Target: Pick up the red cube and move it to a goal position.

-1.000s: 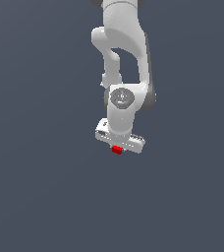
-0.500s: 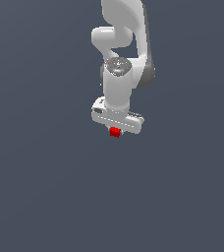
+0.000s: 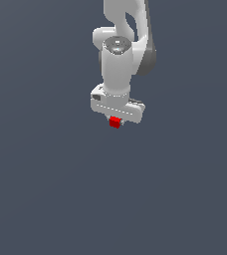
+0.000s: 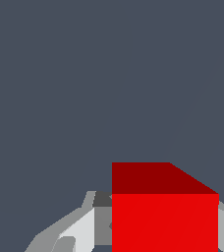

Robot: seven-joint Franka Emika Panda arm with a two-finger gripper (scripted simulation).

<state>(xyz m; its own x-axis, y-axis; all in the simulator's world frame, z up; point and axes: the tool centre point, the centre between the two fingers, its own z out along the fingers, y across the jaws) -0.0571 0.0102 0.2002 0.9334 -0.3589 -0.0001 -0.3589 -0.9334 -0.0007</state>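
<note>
The red cube (image 3: 115,122) is our concern, yet we start with the white arm (image 3: 118,60) descending from the exterior frame's upper centre. Below it, the gripper (image 3: 116,121) has its jaws clamped on the cube, which sits directly between them near frame centre. No goal marker shows.

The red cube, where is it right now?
In the exterior view the red cube sits just above the picture's middle, tucked under the white gripper at the arm's tip; the wrist view shows it between the gripper's fingers.
</note>
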